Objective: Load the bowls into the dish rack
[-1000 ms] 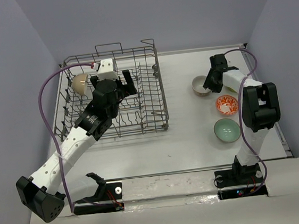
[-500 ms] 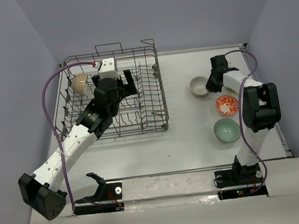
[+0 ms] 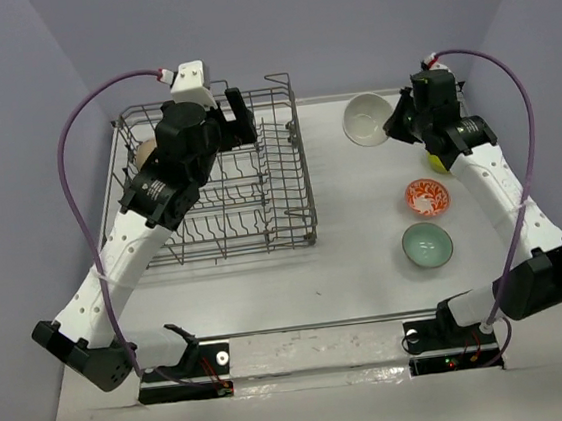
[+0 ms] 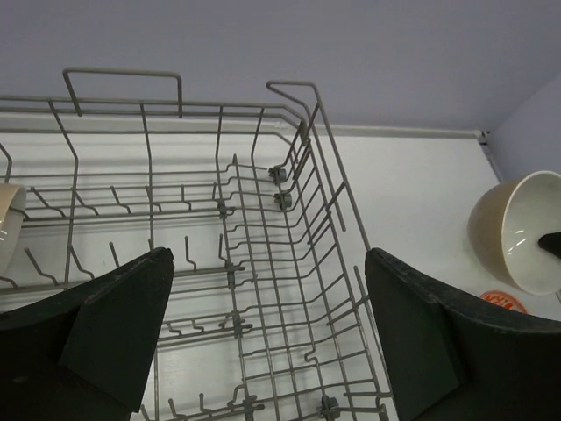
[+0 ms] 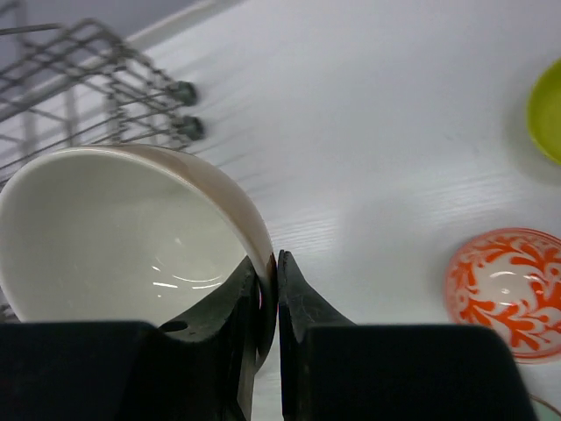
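Observation:
The grey wire dish rack [image 3: 303, 168] stands at the far left and fills the left wrist view [image 4: 263, 263]. One cream bowl [image 3: 141, 157] leans in its far left corner [image 4: 7, 224], partly hidden by my left arm. My left gripper [image 3: 235, 123] is open and empty above the rack [image 4: 263, 342]. My right gripper [image 3: 394, 126] is shut on the rim of the second cream bowl [image 3: 364, 118], held tilted above the table right of the rack [image 5: 114, 228]. The orange-red patterned bowl [image 3: 426, 196], the celadon bowl [image 3: 426, 244] and the yellow-green bowl [image 3: 438, 162] sit on the table at right.
The lifted cream bowl also shows in the left wrist view [image 4: 517, 232], beyond the rack's right wall. The yellow-green bowl [image 5: 548, 110] lies partly under my right arm. Walls close the table at the back and sides.
My right gripper has lifted the cream bowl off the table and carried it up and toward the rack. My left gripper has risen higher above the rack.

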Motion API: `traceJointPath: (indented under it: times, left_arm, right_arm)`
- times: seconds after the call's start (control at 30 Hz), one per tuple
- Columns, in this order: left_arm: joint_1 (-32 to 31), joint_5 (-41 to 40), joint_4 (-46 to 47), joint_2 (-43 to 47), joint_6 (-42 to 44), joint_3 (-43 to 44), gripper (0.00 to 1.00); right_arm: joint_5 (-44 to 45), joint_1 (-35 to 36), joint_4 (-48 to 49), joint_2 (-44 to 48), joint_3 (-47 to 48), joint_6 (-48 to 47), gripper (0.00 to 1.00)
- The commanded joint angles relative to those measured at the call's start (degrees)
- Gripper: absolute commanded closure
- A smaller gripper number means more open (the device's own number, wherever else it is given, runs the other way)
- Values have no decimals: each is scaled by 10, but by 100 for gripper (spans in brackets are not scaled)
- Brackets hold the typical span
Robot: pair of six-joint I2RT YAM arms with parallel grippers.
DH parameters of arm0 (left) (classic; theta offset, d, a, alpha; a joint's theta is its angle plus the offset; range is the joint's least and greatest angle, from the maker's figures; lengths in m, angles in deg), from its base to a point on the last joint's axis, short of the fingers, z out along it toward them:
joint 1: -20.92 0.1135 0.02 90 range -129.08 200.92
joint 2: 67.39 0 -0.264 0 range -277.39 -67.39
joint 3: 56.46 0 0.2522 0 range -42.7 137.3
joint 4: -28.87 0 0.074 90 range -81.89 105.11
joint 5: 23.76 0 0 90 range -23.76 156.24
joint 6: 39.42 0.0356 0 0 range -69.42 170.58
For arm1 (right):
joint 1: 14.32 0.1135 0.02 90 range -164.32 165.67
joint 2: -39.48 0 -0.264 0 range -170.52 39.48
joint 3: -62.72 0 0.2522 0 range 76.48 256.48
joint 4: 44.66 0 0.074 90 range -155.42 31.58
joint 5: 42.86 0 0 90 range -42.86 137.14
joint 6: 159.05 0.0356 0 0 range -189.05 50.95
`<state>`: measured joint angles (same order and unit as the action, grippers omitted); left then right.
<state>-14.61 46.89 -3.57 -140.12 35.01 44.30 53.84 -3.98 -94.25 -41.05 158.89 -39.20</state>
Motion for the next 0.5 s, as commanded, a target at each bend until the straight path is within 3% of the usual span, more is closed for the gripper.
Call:
traceJointPath:
  times: [0.0, 0.2, 0.47]
  left_arm:
    - [2, 16, -59, 0, -14, 62, 1]
    - [2, 25, -87, 7, -37, 74, 1]
    - [2, 45, -94, 27, -54, 45, 1]
  right_arm:
    - [11, 102, -19, 29, 97, 7, 99]
    - [80, 249, -37, 8, 169, 15, 99]
    - [194, 385, -57, -58, 238, 8, 99]
